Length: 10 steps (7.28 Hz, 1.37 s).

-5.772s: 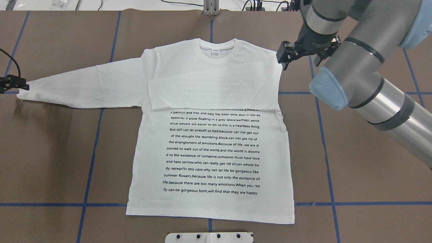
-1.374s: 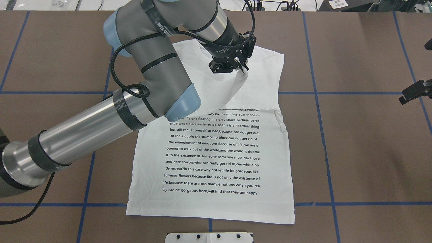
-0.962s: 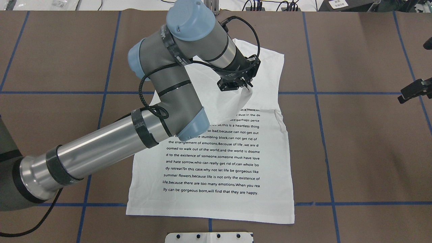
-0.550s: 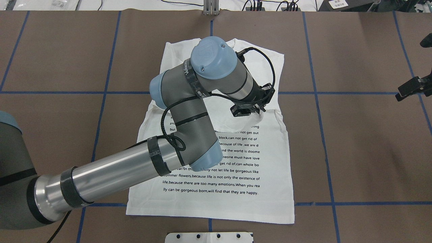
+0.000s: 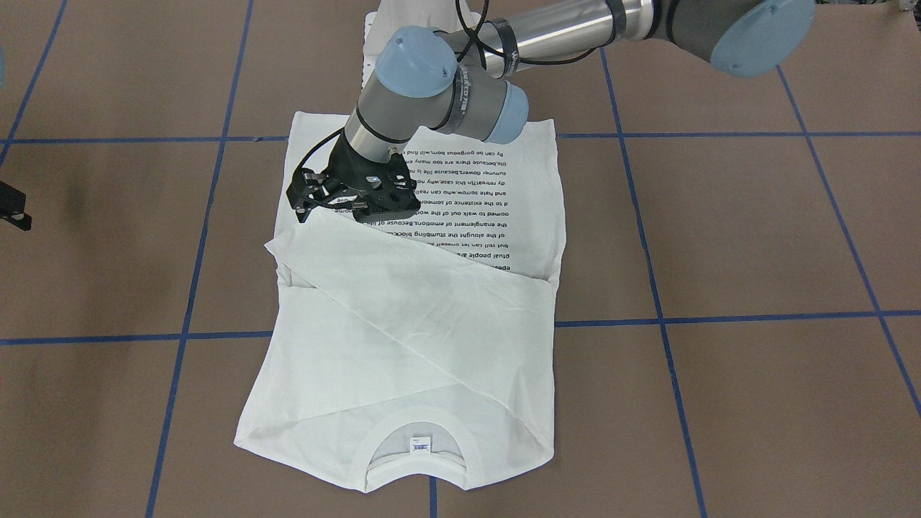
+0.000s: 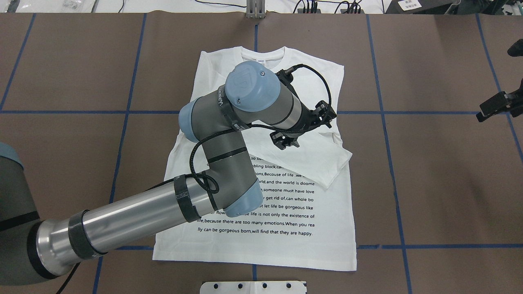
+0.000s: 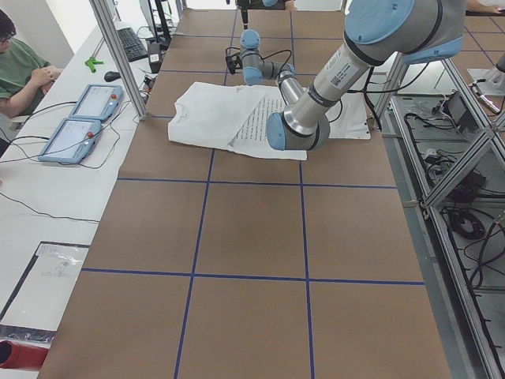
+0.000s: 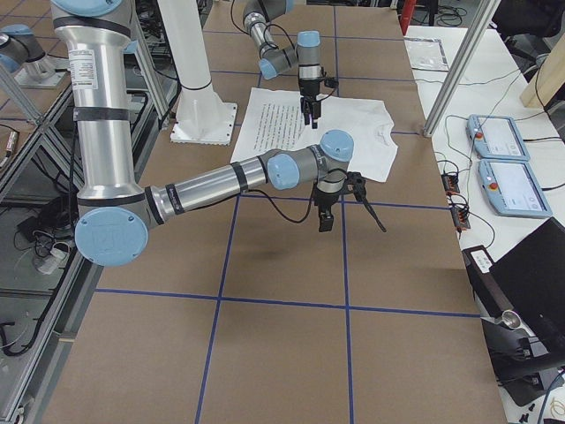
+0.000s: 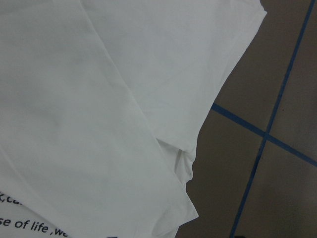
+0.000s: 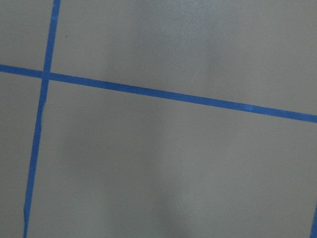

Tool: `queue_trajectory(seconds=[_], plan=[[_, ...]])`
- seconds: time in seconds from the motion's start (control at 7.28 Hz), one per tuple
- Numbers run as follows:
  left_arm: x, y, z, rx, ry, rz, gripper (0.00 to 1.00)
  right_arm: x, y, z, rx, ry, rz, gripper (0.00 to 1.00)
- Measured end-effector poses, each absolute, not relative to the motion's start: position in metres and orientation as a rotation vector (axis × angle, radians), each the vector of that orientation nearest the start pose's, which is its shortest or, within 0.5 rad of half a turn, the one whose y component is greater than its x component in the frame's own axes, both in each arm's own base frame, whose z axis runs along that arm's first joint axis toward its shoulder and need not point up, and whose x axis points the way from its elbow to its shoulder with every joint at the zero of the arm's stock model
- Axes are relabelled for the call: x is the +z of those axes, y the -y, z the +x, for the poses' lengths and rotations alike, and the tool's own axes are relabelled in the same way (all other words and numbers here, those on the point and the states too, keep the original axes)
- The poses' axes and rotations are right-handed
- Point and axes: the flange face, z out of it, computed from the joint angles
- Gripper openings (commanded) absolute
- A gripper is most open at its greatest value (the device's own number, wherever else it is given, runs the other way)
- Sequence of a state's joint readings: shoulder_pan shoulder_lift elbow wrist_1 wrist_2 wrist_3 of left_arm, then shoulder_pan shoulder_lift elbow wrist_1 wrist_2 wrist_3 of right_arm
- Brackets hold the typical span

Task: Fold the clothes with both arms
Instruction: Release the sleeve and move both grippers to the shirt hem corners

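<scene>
Hovering over the large white long-sleeved T-shirt (image 6: pixel 265 228), laid text-up at the centre of the brown blue-taped table (image 6: pixel 429 183), the left gripper (image 6: pixel 296 139) sits just above the folded-over sleeve (image 6: pixel 322 161), whose cuff pokes past the shirt's 3 o'clock edge. Its jaws are spread, not pinching cloth; likewise the right gripper (image 6: pixel 492 108), far out at 3 o'clock. Cloth snagging on a rising finger would likely drag the sleeve askew; the overhang could spoil later folds.
</scene>
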<state>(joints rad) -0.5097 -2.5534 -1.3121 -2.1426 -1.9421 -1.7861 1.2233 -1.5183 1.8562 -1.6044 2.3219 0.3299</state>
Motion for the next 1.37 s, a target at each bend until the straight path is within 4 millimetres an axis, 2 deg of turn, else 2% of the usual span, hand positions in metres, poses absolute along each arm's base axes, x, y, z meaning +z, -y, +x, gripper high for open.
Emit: queue_trajectory(seconds=[0.14,0.27,0.55,0.69,0.82,0.96,1.1,1.37], plan=[[0.09,0.45,0.604,-0.357,-1.302,-0.11,1.0,0.488,0.5,-0.118,-0.091,0.821,0.026,1.0],[0.111,0.441,0.584,-0.322,-1.264,-0.08,1.0,0.479,0.497,-0.134,-0.051,0.848,0.037,1.0],[0.156,0.415,0.519,-0.23,-1.192,-0.004,0.99,0.452,0.477,-0.193,0.039,0.906,0.063,1.0],[0.177,0.398,0.478,-0.183,-1.167,0.033,0.99,0.434,0.458,-0.225,0.081,0.924,0.056,1.0],[0.196,0.378,0.436,-0.14,-1.143,0.064,0.99,0.417,0.431,-0.254,0.104,0.932,0.043,1.0],[0.215,0.361,0.405,-0.108,-1.117,0.082,0.99,0.401,0.402,-0.28,0.121,0.937,0.03,1.0],[0.235,0.35,0.384,-0.089,-1.086,0.087,0.99,0.381,0.364,-0.31,0.142,0.94,0.028,1.0],[0.267,0.34,0.366,-0.073,-1.036,0.082,0.99,0.363,0.289,-0.371,0.17,0.923,0.034,1.0]])
